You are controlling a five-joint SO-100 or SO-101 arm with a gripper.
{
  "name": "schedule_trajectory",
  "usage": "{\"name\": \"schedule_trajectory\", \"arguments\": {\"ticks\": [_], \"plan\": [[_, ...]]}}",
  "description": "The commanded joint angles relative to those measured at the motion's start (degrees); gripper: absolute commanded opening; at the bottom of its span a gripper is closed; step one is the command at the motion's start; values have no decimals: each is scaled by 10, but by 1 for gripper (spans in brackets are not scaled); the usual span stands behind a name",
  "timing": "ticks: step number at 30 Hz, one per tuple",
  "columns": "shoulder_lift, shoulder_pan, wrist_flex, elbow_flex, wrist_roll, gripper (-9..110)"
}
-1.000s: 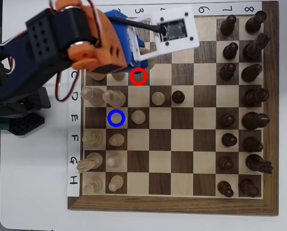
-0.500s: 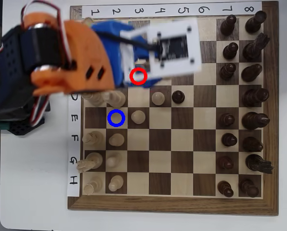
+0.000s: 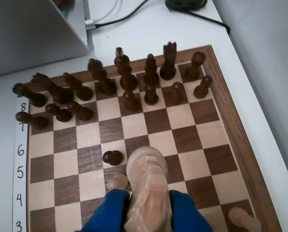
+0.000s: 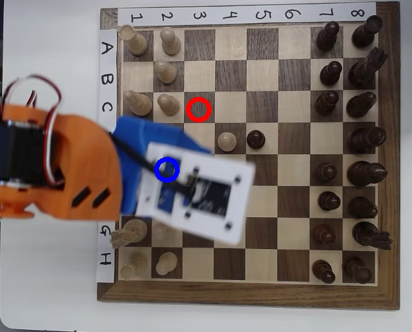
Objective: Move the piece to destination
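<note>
Knight [image 3: 146,191] is clamped between the two blue fingers [image 3: 185,215], seen only in the wrist view: pale carved wood, filling the bottom centre of the frame, held above the board [image 3: 233,128]. Fingers are closed onto its sides, one on each flank. Cannot tell from the wrist view whether its base touches the board.

Writing: overhead view shows column numbers 1–8 along the board's top edge and row letters down a white strip at its left; A, B, C, G, H are readable, the rest are covered by the arm. Wrist view shows handwritten 3, 4, 5, 6, 7, 8 on the strip at left.

Blue ring [image 4: 167,169] sits over the arm's white camera plate in the overhead view; the square under it is hidden. Red ring [image 4: 199,109] marks a dark square in row C, column 3, bare.

Overhead only: orange and blue arm [image 4: 61,169] with a white camera plate [image 4: 206,196] covering rows D–F at left. It hides the knight entirely.

Wrist view: a dark pawn [image 3: 112,157] just beyond the knight, a pale pawn [image 3: 118,181] beside the left finger, dark pieces massed at the far ranks, white table [image 3: 260,63] around.
</note>
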Motion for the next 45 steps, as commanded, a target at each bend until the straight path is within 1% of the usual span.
{"name": "schedule_trajectory", "arguments": {"ticks": [1,6,12,16,25,33,45], "plan": [[179,62,-1,124,33,0],[207,54,51,168,39,0],[214,52,113,179,47,0],[227,48,128,205,49,0],[279,32,76,310,65,0],[323,2,56,378,90,0],[391,-18,-29,484,91,0]]}}
